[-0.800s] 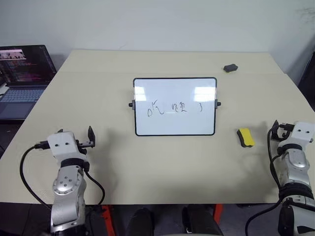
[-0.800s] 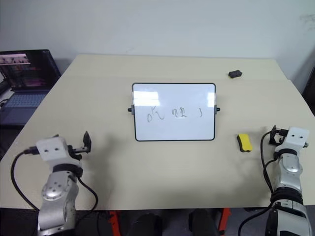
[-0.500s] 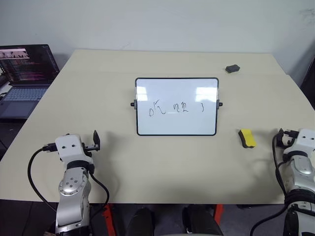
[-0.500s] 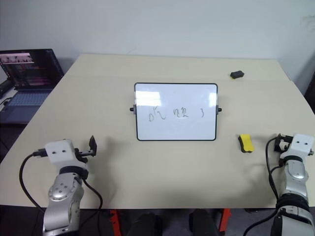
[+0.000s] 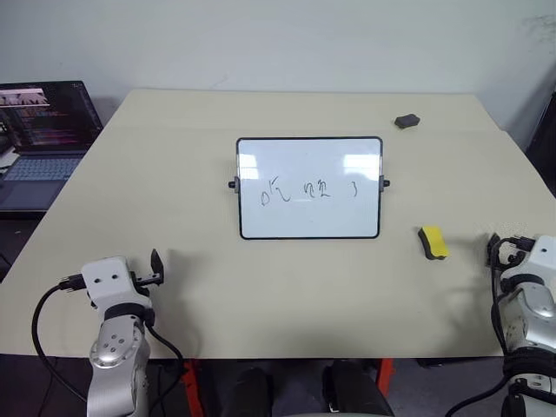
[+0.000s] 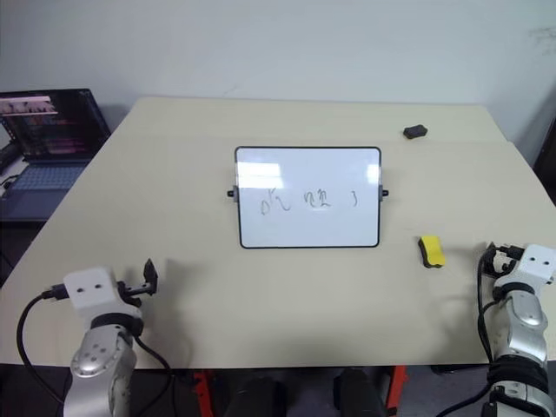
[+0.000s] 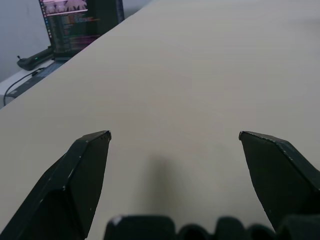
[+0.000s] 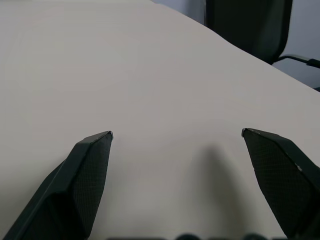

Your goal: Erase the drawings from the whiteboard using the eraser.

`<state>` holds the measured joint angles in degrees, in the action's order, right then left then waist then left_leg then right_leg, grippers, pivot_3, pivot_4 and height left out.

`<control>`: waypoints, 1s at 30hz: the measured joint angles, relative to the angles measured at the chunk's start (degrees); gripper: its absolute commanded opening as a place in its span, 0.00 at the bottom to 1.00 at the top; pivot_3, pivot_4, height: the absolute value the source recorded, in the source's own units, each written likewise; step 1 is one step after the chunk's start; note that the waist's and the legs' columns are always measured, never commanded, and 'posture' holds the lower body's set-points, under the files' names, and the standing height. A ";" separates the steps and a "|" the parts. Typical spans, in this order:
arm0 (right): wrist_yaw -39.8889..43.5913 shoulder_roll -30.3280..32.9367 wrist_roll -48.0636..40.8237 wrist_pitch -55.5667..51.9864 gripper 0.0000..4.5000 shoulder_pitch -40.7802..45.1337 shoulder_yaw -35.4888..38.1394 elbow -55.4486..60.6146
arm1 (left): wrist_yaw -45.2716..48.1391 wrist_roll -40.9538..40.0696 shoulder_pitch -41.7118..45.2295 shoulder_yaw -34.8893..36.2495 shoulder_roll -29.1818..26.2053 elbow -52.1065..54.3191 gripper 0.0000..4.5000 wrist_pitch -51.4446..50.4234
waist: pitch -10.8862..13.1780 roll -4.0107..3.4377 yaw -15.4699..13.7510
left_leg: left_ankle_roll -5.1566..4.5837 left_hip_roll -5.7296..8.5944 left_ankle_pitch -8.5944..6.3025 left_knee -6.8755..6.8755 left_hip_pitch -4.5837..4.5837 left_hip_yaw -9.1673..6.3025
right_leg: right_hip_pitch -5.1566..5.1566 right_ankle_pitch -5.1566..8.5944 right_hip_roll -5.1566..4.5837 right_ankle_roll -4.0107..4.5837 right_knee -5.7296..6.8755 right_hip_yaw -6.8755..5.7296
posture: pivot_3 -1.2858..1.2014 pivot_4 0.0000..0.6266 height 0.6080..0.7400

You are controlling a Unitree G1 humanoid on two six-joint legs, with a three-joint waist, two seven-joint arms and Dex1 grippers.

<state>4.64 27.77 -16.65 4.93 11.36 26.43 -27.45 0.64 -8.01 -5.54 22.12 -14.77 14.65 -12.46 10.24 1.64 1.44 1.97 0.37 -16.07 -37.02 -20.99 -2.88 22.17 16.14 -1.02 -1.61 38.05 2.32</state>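
The whiteboard (image 5: 309, 187) lies in the middle of the beige table (image 5: 261, 287), black-framed, with the drawings (image 5: 306, 191) as a row of thin dark scribbles across it. To the board's right lies the eraser (image 5: 433, 242), a small block with a yellow top. My left gripper (image 5: 156, 268) hovers near the table's front left, open and empty, well short of the board. My right gripper (image 5: 501, 248) is at the front right edge, open and empty, a little to the right of the eraser. Both wrist views show spread fingers (image 7: 82, 165) (image 8: 87, 167) over bare tabletop.
A small dark grey lump (image 5: 406, 121) sits at the back right of the table. An open laptop (image 5: 39, 130) stands off the table's left side. A dark chair (image 8: 250, 25) is beyond the table's right edge.
Both arms have drawn back toward the table's front edge; the right gripper has moved outward to the right, away from the eraser. The view shifted slightly. The board and eraser lie where they were.
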 measured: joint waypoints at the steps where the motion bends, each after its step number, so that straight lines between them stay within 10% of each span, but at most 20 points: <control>1: -0.02 -0.69 -0.87 -0.40 0.99 -0.92 0.73 3.67 | 1.30 -0.68 2.94 0.30 -1.96 -1.13 1.00 0.26 | 0.01 -0.04 -0.31 | 0.01 0.01 0.01 0.00 -0.01 -0.05 | 0.00 0.00 0.00 0.00 0.04 -0.05 | 0.52 0.24 1.00; 19: 11.39 3.69 -19.93 -34.82 0.99 -16.86 -0.74 46.13 | 45.84 -26.20 16.66 -12.29 -28.11 8.46 1.00 -16.31 | 0.10 -0.24 0.27 | -0.01 0.02 -0.01 0.02 -0.04 0.00 | 0.05 0.06 0.00 0.02 0.00 -0.01 | 0.52 0.24 1.00; 30: 6.59 5.15 -22.55 -50.60 0.99 -13.28 -6.35 54.92 | 60.23 -28.71 25.78 -24.73 -31.02 10.22 1.00 -20.84 | 0.12 -0.22 0.39 | -0.02 0.00 0.00 -0.01 -0.06 0.00 | 0.07 0.08 0.07 -0.06 0.01 0.03 | 0.52 0.24 1.00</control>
<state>11.23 32.91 -39.19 -45.67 -1.92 20.08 27.47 60.86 -36.71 20.24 -2.60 -45.79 24.88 -33.31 10.37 1.42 1.83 1.95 0.37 -16.08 -37.03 -21.05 -2.88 22.24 16.22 -0.95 -1.67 38.06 2.34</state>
